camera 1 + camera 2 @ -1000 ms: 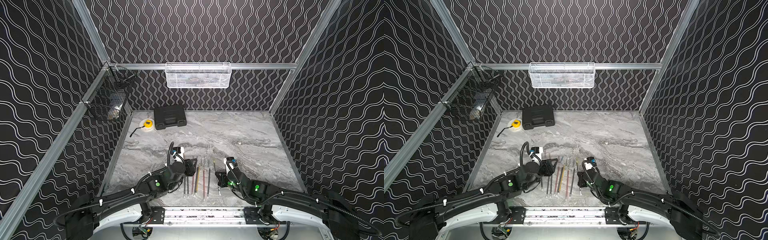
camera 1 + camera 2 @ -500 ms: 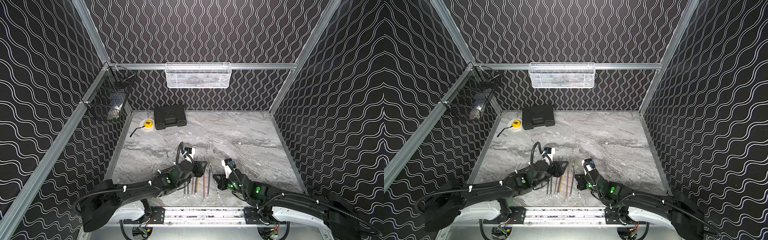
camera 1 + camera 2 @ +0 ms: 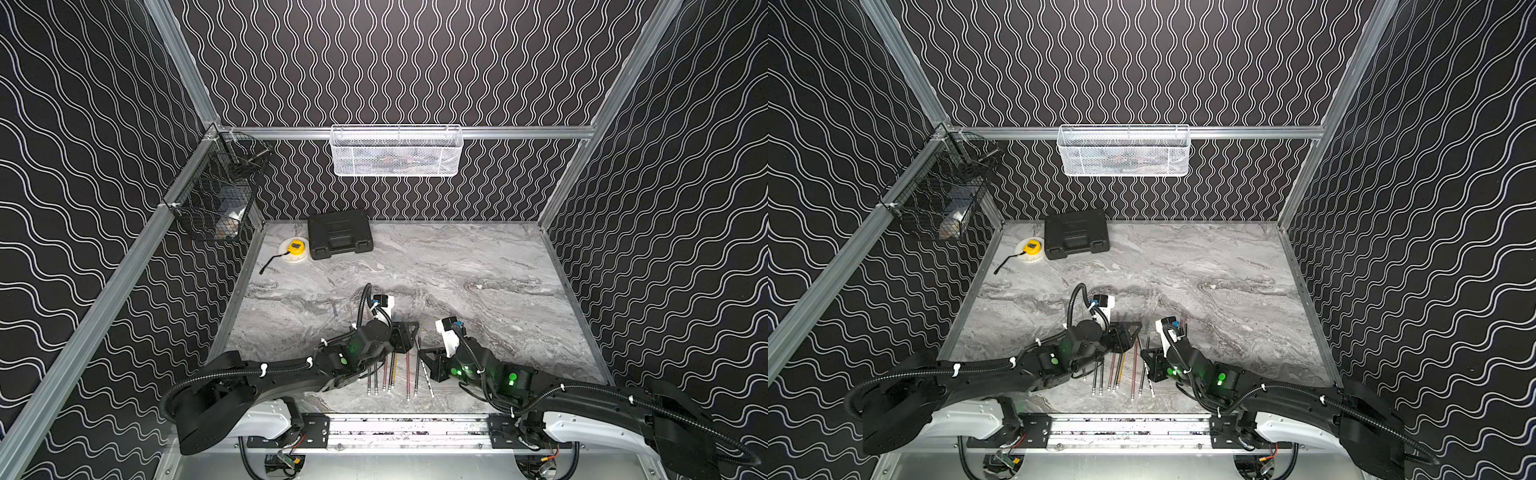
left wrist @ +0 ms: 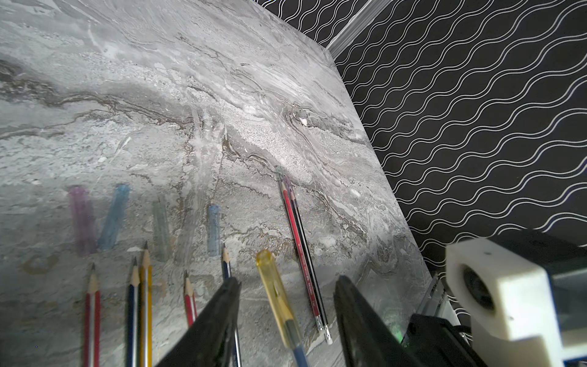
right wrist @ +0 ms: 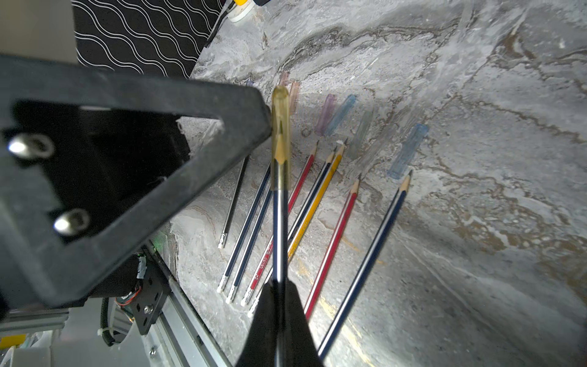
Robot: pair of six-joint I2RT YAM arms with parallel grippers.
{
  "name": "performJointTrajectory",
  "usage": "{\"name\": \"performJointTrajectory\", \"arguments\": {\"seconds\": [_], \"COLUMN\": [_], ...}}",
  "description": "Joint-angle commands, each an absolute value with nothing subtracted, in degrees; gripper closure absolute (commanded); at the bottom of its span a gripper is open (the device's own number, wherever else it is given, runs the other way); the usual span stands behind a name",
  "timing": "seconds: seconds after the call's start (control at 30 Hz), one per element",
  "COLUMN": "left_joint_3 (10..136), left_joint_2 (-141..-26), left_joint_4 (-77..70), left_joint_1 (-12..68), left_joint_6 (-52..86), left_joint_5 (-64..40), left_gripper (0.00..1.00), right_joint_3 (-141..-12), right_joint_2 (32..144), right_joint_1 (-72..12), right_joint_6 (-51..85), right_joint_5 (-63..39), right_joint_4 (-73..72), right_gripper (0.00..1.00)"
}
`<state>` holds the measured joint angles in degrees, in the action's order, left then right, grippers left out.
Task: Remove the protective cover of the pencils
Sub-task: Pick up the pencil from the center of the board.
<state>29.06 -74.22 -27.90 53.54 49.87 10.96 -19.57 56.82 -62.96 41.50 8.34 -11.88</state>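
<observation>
1. Right gripper (image 5: 279,287): jaws clamped on the shaft of the held pencil (image 5: 279,222), a dark-blue pencil lifted off the table and pointing away from the wrist camera.
2. Yellow cap (image 5: 281,127): translucent sleeve seated over the sharpened tip of the held pencil. The wood cone shows through it.
3. Left gripper (image 4: 287,282): jaws apart, with 1 finger on each side of the yellow cap and a gap at both sides in the left wrist view. In the right wrist view 1 fingertip (image 5: 249,111) lies against or just beside the cap, and which cannot be told.
4. Top views: the left gripper (image 3: 409,334) and the right gripper (image 3: 428,359) sit close together near the front edge of the marble table (image 3: 478,270).
5. Pencils (image 5: 330,241): they lie side by side on the table in a loose fan, with red, yellow, dark-blue and black bodies. Their pale end pieces point toward the front rail. In the left wrist view 5 bare sharpened tips show. In a top view the row (image 3: 390,372) lies between the 2 arms.
6. Loose caps (image 4: 114,216): at least 6 translucent sleeves (pinkish, orange, purple, blue, greenish, blue) lie flat on the table just beyond the bare tips.
7. Background: a black case (image 3: 338,232) and a yellow tape measure (image 3: 295,248) lie at the far left of the table. A white mesh basket (image 3: 397,151) and a black wire basket (image 3: 216,195) hang on the walls.
</observation>
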Motion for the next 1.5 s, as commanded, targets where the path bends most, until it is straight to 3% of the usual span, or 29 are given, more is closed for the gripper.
{"name": "performJointTrajectory", "arguments": {"seconds": [0.0,0.53,0.87,1.13,1.4,1.47], "left_joint_3": [29.44,28.77,27.86,27.25,27.03,27.09], "left_joint_2": [-74.84,-74.28,-74.09,-73.78,-73.99,-73.86], "left_joint_4": [-30.79,-31.65,-32.94,-32.92,-33.38,-33.08], "left_joint_1": [53.44,53.44,53.44,53.44,53.44,53.44], "left_joint_6": [51.15,51.66,52.16,52.95,53.50,53.48], "left_joint_5": [11.03,11.43,10.52,10.81,10.59,10.46], "left_gripper": [0.48,0.67,0.66,0.80,0.86,0.86], "right_joint_3": [-20.30,-21.42,-21.71,-21.53,-21.80,-22.01], "right_joint_2": [57.13,57.92,58.34,58.68,59.06,59.31], "right_joint_1": [-63.36,-65.39,-66.13,-66.53,-67.02,-67.15], "right_joint_6": [41.47,41.47,41.57,41.82,41.96,42.13], "right_joint_5": [9.05,10.97,11.65,12.13,12.46,12.74], "right_joint_4": [-14.49,-14.84,-15.31,-15.80,-15.74,-15.35], "right_gripper": [1.00,1.00,1.00,1.00,1.00,0.88]}}
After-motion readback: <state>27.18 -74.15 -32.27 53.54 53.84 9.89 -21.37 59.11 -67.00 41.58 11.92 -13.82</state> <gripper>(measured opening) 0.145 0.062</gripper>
